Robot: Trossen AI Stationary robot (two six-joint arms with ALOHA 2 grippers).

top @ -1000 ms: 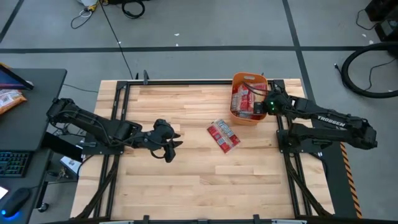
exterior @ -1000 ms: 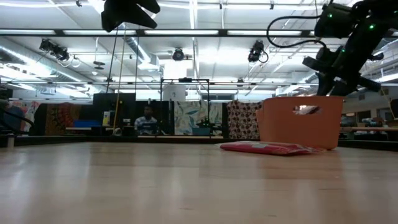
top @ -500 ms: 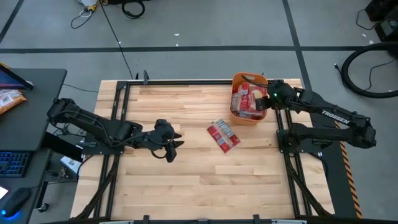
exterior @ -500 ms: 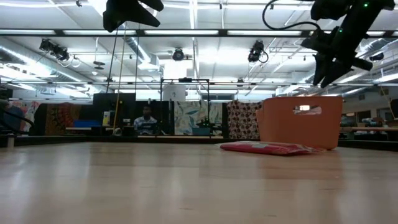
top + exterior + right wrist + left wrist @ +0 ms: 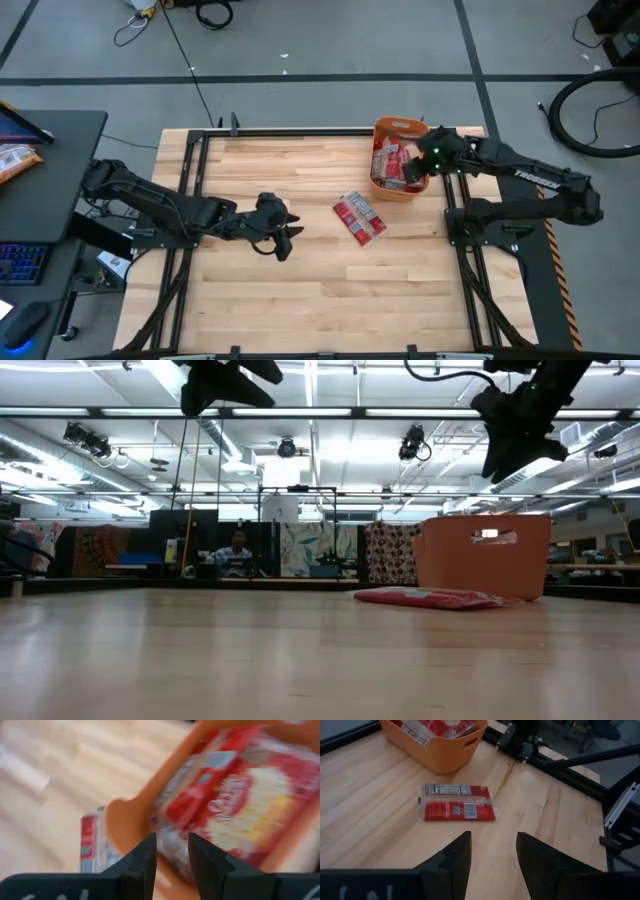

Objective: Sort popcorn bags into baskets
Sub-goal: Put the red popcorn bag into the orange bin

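While my right end effector [image 5: 418, 166] lifted clear of the basket [image 5: 398, 190], empty.
Fingers parted; left end effector [image 5: 492, 857] empty, nearing one bench packet [image 5: 359, 217].

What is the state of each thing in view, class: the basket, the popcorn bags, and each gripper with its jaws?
Basket: upright on the table, holding several popcorn bags.
Popcorn bags in the basket: piled inside, lying loose.
Popcorn bag on the table: lying flat, outside the basket.
Left gripper: jaws open, empty, pointed at the bag on the table.
Right gripper: above the basket, jaws parted, nothing between them.
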